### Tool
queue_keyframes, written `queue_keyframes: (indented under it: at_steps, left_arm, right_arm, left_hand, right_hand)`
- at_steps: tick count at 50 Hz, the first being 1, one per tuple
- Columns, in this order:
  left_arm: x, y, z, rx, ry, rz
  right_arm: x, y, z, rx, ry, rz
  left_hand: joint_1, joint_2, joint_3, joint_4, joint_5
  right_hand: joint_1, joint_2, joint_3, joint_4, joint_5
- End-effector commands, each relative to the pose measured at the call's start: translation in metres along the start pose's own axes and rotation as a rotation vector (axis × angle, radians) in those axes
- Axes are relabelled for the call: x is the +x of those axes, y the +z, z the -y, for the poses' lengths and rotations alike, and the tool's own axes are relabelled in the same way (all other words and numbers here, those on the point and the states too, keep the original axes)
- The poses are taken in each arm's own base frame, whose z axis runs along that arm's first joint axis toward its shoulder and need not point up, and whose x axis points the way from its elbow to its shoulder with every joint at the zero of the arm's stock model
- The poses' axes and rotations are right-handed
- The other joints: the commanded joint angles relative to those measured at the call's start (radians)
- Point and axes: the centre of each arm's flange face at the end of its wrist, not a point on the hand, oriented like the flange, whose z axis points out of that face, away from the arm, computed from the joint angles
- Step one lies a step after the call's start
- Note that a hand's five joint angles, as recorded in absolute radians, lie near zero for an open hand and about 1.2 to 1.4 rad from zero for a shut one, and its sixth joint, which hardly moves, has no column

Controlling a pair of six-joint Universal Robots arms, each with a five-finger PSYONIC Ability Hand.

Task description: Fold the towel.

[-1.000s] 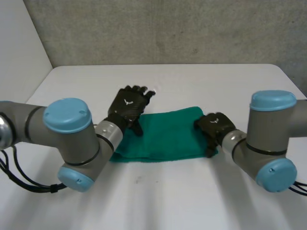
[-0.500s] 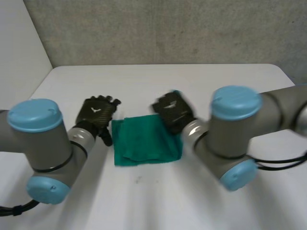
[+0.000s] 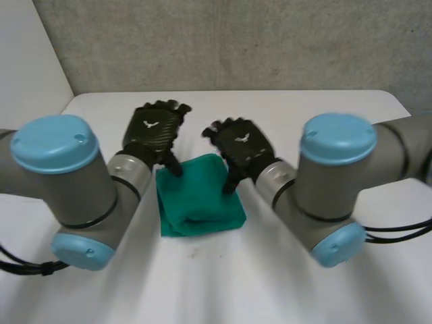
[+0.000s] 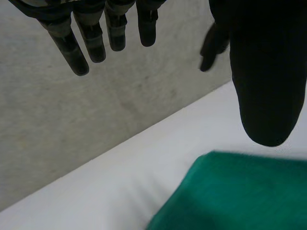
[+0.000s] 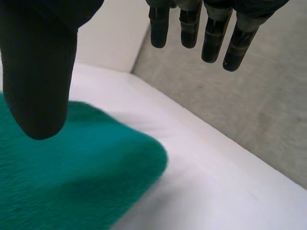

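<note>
A green towel (image 3: 198,199) lies folded into a small thick square on the white table (image 3: 304,115). My left hand (image 3: 155,131) hovers over the towel's far left corner, fingers straight and spread, holding nothing. My right hand (image 3: 241,150) is above the towel's far right corner, also open and empty. In the left wrist view the fingers (image 4: 81,45) hang straight above the towel (image 4: 240,196), thumb (image 4: 266,72) apart. In the right wrist view the fingers (image 5: 211,33) are straight above the table, and the thumb (image 5: 41,67) hangs over the towel (image 5: 72,177).
A grey wall (image 3: 236,40) stands behind the table's far edge, and a white panel (image 3: 27,74) rises at the left. The two arms' blue-capped elbows (image 3: 54,145) (image 3: 337,138) flank the towel close on both sides.
My right hand carried the towel's right end across to the left, halving it, then let go and rose. My left hand drew aside to the left, then came back over the far left corner.
</note>
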Motion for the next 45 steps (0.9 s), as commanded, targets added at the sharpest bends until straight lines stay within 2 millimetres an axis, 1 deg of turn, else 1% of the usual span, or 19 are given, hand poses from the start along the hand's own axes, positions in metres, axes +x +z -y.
queue_keyframes:
  at_steps: [1,4,5,6,13,18,21,24,25,27,29,32,33,34,36,37,40,41,45]
  left_arm:
    - [0.018,-0.001,-0.029,-0.140,-0.115,-0.045]
    - [0.018,-0.005,-0.048,-0.236,-0.111,-0.033]
    - [0.017,-0.007,-0.052,-0.258,-0.110,-0.024]
    - [0.015,-0.009,-0.060,-0.298,-0.101,-0.001]
    - [-0.007,-0.013,-0.085,-0.406,-0.080,0.107]
    - [-0.011,-0.017,-0.088,-0.423,-0.047,0.110]
    - [-0.011,-0.017,-0.081,-0.407,-0.021,0.098]
    - [-0.007,-0.018,-0.071,-0.378,0.001,0.066]
    - [-0.006,-0.018,-0.062,-0.349,-0.001,0.049]
    - [-0.005,-0.017,-0.050,-0.312,-0.008,0.031]
    - [-0.007,-0.017,-0.026,-0.241,-0.017,0.016]
    - [-0.012,-0.016,0.001,-0.161,-0.025,0.015]
    - [-0.017,-0.016,0.020,-0.104,-0.030,0.024]
    - [-0.021,-0.015,0.029,-0.075,-0.033,0.036]
    - [-0.033,-0.014,0.047,-0.027,-0.040,0.067]
    - [-0.046,-0.014,0.063,0.012,-0.053,0.101]
    - [-0.062,-0.017,0.081,0.036,-0.075,0.138]
    - [-0.072,-0.021,0.093,0.046,-0.100,0.157]
    - [-0.091,-0.028,0.106,0.036,-0.172,0.164]
  right_arm:
    - [0.012,0.011,-0.018,-0.082,0.061,0.054]
    - [0.010,0.020,-0.034,-0.147,0.076,0.066]
    - [0.009,0.023,-0.045,-0.200,0.087,0.075]
    - [0.009,0.024,-0.046,-0.201,0.087,0.075]
    - [0.005,0.033,-0.081,-0.382,0.085,0.103]
    - [0.004,0.032,-0.078,-0.395,0.048,0.105]
    - [0.006,0.030,-0.063,-0.362,0.038,0.099]
    - [0.009,0.027,-0.044,-0.320,0.037,0.085]
    - [0.012,0.026,-0.032,-0.287,0.034,0.070]
    - [0.015,0.025,-0.025,-0.268,0.032,0.057]
    - [0.029,0.020,0.004,-0.172,0.042,-0.032]
    - [0.049,0.011,0.030,-0.092,0.061,-0.158]
    - [0.059,0.007,0.039,-0.063,0.063,-0.208]
    - [0.074,-0.003,0.056,-0.010,0.060,-0.303]
    - [0.089,-0.014,0.071,0.042,0.054,-0.393]
    - [0.095,-0.019,0.077,0.066,0.053,-0.432]
    - [0.122,-0.040,0.096,0.123,0.031,-0.571]
    - [0.126,-0.044,0.098,0.125,0.021,-0.585]
    - [0.142,-0.058,0.100,0.098,-0.017,-0.629]
  left_hand:
    - [0.020,0.014,0.003,0.011,-0.007]
    - [0.023,0.017,0.006,0.014,-0.004]
    - [0.023,0.017,0.006,0.014,-0.004]
    - [0.017,0.011,0.001,0.008,-0.010]
    - [0.005,-0.001,-0.011,-0.004,-0.022]
    - [-0.004,-0.010,-0.020,-0.012,-0.031]
    - [-0.010,-0.016,-0.026,-0.018,-0.037]
    - [-0.016,-0.021,-0.032,-0.024,-0.042]
    - [-0.018,-0.024,-0.035,-0.027,-0.045]
    - [-0.018,-0.024,-0.035,-0.027,-0.045]
    - [-0.018,-0.024,-0.035,-0.027,-0.045]
    - [-0.018,-0.024,-0.035,-0.027,-0.045]
    - [-0.018,-0.024,-0.035,-0.027,-0.045]
    - [-0.019,-0.025,-0.036,-0.028,-0.046]
    - [-0.019,-0.025,-0.036,-0.028,-0.046]
    - [-0.019,-0.025,-0.036,-0.028,-0.046]
    - [-0.019,-0.025,-0.036,-0.028,-0.046]
    - [-0.019,-0.025,-0.036,-0.028,-0.046]
    - [-0.019,-0.025,-0.036,-0.028,-0.046]
  right_hand:
    - [-0.026,-0.045,-0.037,-0.055,-0.063]
    - [-0.026,-0.045,-0.037,-0.055,-0.063]
    - [-0.026,-0.045,-0.037,-0.055,-0.063]
    - [-0.026,-0.045,-0.037,-0.055,-0.063]
    - [-0.026,-0.045,-0.037,-0.055,-0.063]
    - [-0.026,-0.045,-0.037,-0.055,-0.063]
    - [-0.026,-0.045,-0.037,-0.055,-0.063]
    - [-0.026,-0.045,-0.037,-0.055,-0.063]
    - [-0.026,-0.045,-0.037,-0.055,-0.063]
    - [-0.026,-0.045,-0.037,-0.055,-0.063]
    - [-0.026,-0.045,-0.037,-0.055,-0.063]
    - [-0.026,-0.045,-0.037,-0.055,-0.063]
    - [-0.026,-0.045,-0.037,-0.055,-0.063]
    - [-0.026,-0.045,-0.037,-0.055,-0.063]
    - [-0.026,-0.045,-0.037,-0.055,-0.063]
    - [-0.026,-0.045,-0.037,-0.055,-0.063]
    - [-0.026,-0.045,-0.037,-0.055,-0.063]
    - [-0.026,-0.045,-0.037,-0.055,-0.063]
    - [-0.026,-0.045,-0.037,-0.055,-0.063]
